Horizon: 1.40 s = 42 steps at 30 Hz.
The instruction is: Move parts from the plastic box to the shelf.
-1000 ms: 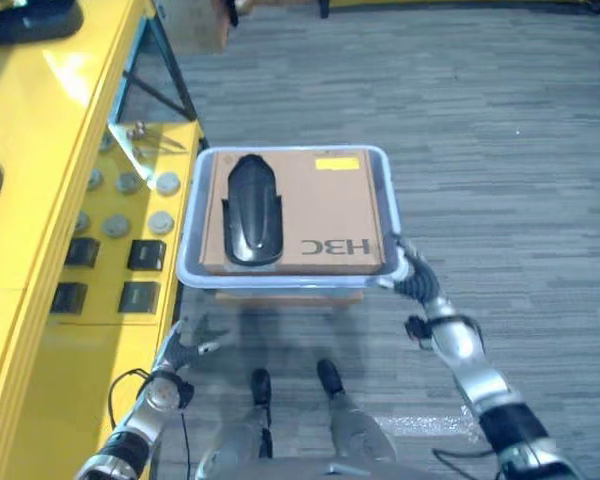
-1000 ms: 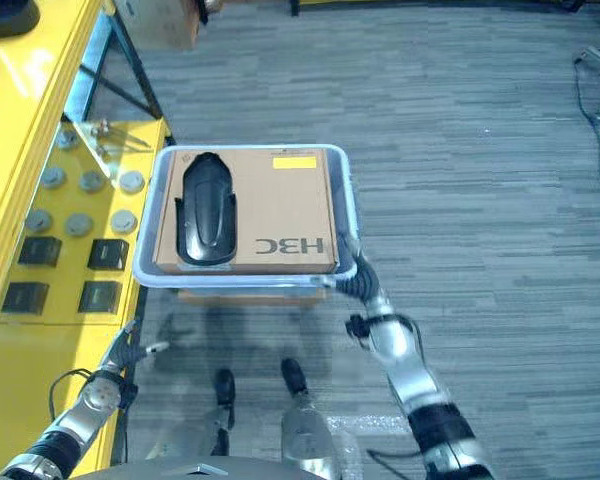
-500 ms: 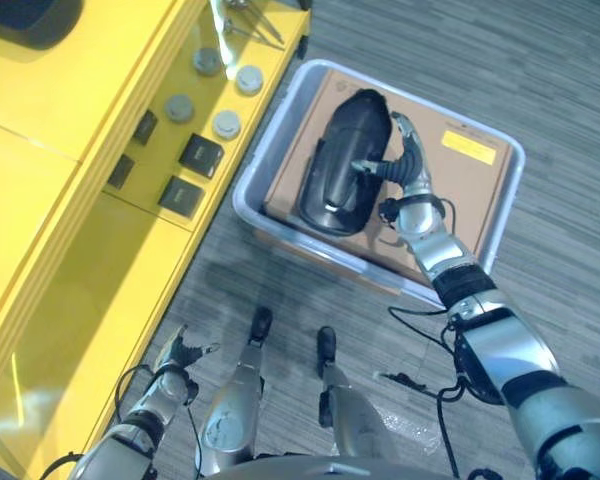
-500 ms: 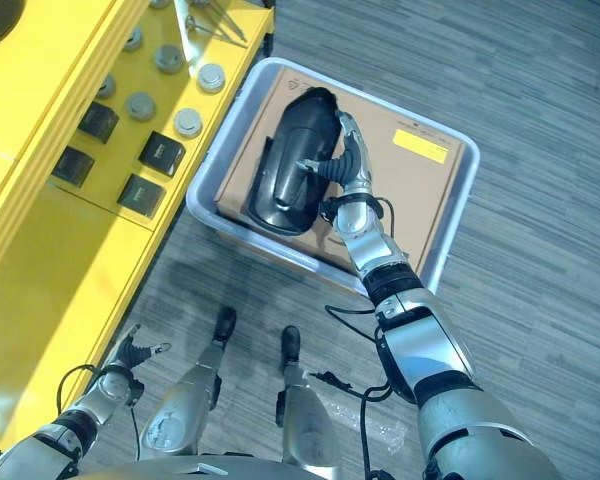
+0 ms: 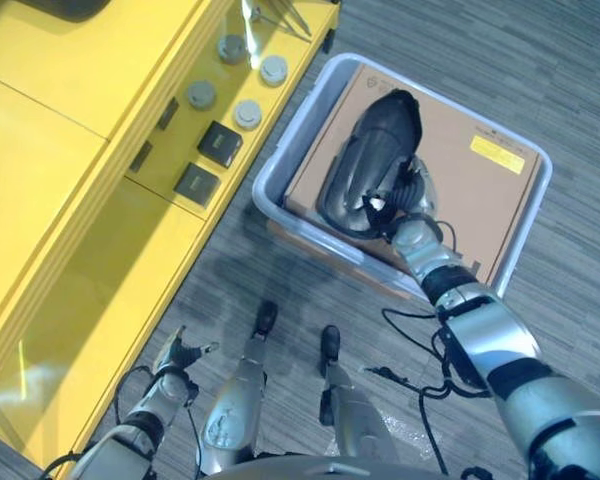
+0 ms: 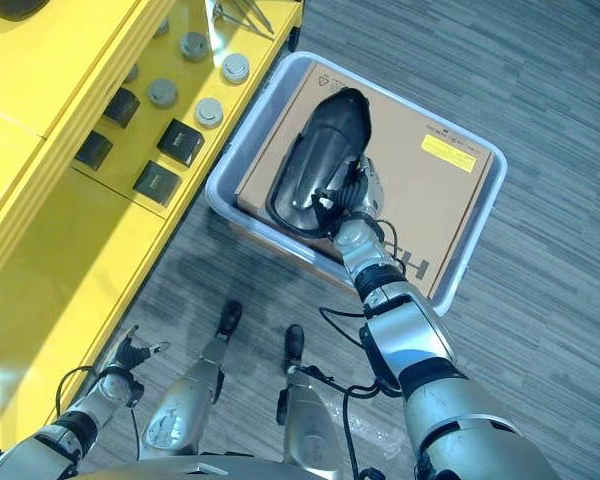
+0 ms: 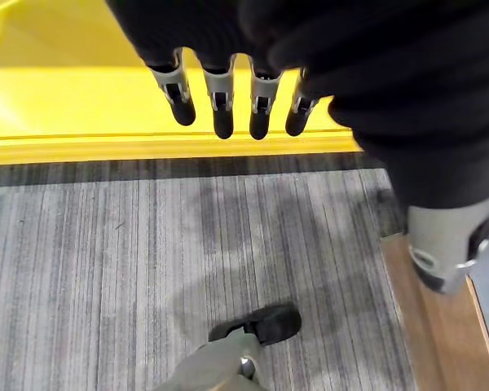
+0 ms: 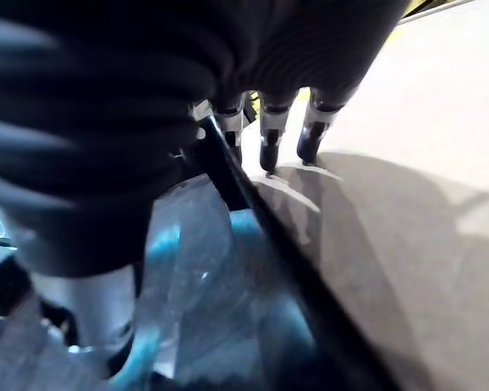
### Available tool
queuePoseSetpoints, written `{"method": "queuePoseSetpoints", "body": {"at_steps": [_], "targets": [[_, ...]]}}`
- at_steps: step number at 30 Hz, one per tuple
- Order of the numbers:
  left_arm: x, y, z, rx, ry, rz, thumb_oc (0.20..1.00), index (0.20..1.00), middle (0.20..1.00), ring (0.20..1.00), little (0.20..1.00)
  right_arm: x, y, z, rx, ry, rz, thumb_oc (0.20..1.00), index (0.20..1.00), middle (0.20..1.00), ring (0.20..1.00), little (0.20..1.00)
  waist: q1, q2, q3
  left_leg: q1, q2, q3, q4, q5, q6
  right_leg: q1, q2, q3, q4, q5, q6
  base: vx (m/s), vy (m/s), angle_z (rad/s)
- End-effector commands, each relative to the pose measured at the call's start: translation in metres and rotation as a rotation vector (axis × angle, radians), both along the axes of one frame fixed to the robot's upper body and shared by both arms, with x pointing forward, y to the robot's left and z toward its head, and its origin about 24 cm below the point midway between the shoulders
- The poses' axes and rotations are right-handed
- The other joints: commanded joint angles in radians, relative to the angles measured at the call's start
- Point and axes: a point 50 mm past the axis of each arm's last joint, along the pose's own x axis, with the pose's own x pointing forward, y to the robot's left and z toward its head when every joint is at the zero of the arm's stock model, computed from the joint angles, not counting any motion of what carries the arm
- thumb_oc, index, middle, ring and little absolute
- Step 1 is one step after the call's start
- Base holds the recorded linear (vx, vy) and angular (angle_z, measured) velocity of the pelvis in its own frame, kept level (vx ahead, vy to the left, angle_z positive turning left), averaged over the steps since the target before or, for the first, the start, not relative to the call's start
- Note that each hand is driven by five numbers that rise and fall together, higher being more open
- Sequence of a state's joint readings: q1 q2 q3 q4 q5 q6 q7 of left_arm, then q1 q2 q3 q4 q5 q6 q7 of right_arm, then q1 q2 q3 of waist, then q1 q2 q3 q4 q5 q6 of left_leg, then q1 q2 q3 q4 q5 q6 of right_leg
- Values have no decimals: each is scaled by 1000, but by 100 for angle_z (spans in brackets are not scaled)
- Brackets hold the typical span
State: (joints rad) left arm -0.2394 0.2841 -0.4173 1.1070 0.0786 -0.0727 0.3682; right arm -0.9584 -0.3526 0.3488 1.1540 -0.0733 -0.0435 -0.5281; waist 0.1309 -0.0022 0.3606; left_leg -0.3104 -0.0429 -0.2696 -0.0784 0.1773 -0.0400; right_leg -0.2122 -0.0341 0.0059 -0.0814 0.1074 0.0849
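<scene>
Your right arm reaches forward from the lower right, and your right hand (image 5: 398, 205) rests at the near end of the black part (image 5: 370, 163), the long glossy shell lying on the cardboard sheet (image 5: 460, 190) inside the plastic box (image 5: 280, 160). In the right wrist view the straight fingers (image 8: 269, 142) lie on the pale cardboard just past the part's dark edge (image 8: 261, 220), while the thumb sits on the other side of that edge; you cannot tell whether the hand has actually closed on the part. The part itself lies flat on the cardboard, toward the shelf side of the box, its narrow end pointing away from you.

Your left hand (image 5: 178, 352) hangs low at the lower left, beside the front of the yellow shelf (image 5: 90, 190) and well apart from the box. Its fingers (image 7: 222, 102) hang straight and relaxed, holding nothing, above the grey floor (image 7: 106, 244).

On the shelf's lower level, just beside the box, you have round grey discs (image 5: 247, 112) and small black blocks (image 5: 220, 143) laid out in rows.
</scene>
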Motion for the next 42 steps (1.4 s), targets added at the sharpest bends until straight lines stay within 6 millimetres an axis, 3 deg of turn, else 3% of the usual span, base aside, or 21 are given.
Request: {"method": "queuePoseSetpoints", "body": {"at_steps": [1,2,13,21,23,25,27,30,32,33,34,36,39,40,41,42], "targets": [[10,-2,4,3,-16,9,1000,1000,1000,1000,1000,-6,-9,-30,47,194,-13,533,533,533,533,533,21,6,-32,-23,10,60,8,-9,19,-15,-34,51,18,21,27,21,-8,6],[10,-2,4,3,-16,4,1000,1000,1000,1000,1000,-7,-14,-30,55,206,-22,200,200,200,200,200,24,8,-34,-23,9,58,8,-9,19,-13,-35,48,17,21,28,21,-6,5],[3,6,1,6,15,16,1000,1000,1000,1000,1000,-17,-29,-48,69,267,-67,200,200,200,200,200,19,10,-59,-10,5,44,7,-12,19,1,-35,40,17,11,23,0,-4,2],[-1,15,1,-4,8,38,1000,1000,1000,1000,1000,-21,-64,-29,-173,262,-81,200,200,200,200,200,0,-7,-72,4,9,45,7,-16,17,16,-34,37,20,6,23,-1,-2,0],[2,18,6,-26,-29,56,1000,1000,1000,1000,1000,-23,-80,-16,-264,232,-85,200,200,200,200,200,-12,-16,-82,13,11,51,7,-20,18,20,-33,39,24,4,23,-15,-12,0],[6,18,11,-36,-55,47,1000,1000,1000,1000,1000,-24,-84,-12,-290,216,-83,200,200,200,200,200,-13,-18,-85,16,11,51,6,-21,18,21,-33,40,25,3,22,-24,-15,4],[32,11,42,-79,-230,-35,1000,1000,1000,1000,1000,-26,-89,21,-444,97,-36,200,200,200,200,200,-24,-20,-94,38,13,58,4,-29,18,34,-33,45,29,-3,22,-11,-11,-2],[41,7,55,-114,-295,-66,1000,1000,1000,1000,1000,-29,-92,29,-577,87,-28,200,200,200,200,200,-28,-21,-106,43,14,61,3,-28,18,38,-34,45,29,-2,23,-10,-18,-5],[62,-2,85,-177,-424,-103,1000,1000,1000,1000,1000,-31,-89,42,-699,52,-2,200,200,200,200,200,-37,-20,-130,60,14,65,2,-32,19,49,-34,47,31,-6,24,-3,-20,-5],[62,-1,85,-178,-423,-103,1000,1000,1000,1000,1000,-31,-89,42,-699,53,-2,200,200,200,200,200,-37,-20,-128,62,15,65,2,-33,19,50,-34,47,31,-6,24,35,-16,-12],[74,-11,106,-231,-506,-149,1000,1000,1000,1000,1000,-32,-84,48,-783,37,30,200,200,200,200,200,-44,-19,-148,78,16,71,1,-38,18,63,-35,50,33,-10,24,31,-21,-15],[84,-21,121,-271,-557,-189,1000,1000,1000,1000,1000,-32,-80,44,-777,47,47,200,200,200,200,200,-49,-22,-165,96,18,76,1,-42,18,78,-33,54,33,-11,25,43,-21,-14],[98,-36,145,-284,-633,-257,1000,1000,1000,1000,1000,-28,-65,31,-605,34,65,200,200,200,200,200,-61,-26,-187,123,22,94,-1,-51,20,92,-29,69,33,-9,30,32,-10,-14],[99,-39,148,-292,-643,-262,1000,1000,1000,1000,1000,-27,-58,22,-558,49,82,319,319,319,319,319,-61,-27,-191,130,24,101,-1,-53,21,96,-27,74,32,-8,30,28,-7,-13],[99,-40,149,-298,-649,-262,1000,1000,1000,1000,1000,-27,-53,14,-501,57,90,1000,1000,1000,1000,1000,-62,-28,-195,136,25,107,-1,-56,23,99,-25,79,31,-7,30,11,-9,-23],[98,-44,147,-304,-639,-271,1000,1000,1000,1000,1000,-28,-51,4,-423,70,82,1000,1000,1000,1000,1000,-64,-28,-200,141,26,110,-2,-57,23,101,-24,83,31,-8,29,8,-6,-32]]}}
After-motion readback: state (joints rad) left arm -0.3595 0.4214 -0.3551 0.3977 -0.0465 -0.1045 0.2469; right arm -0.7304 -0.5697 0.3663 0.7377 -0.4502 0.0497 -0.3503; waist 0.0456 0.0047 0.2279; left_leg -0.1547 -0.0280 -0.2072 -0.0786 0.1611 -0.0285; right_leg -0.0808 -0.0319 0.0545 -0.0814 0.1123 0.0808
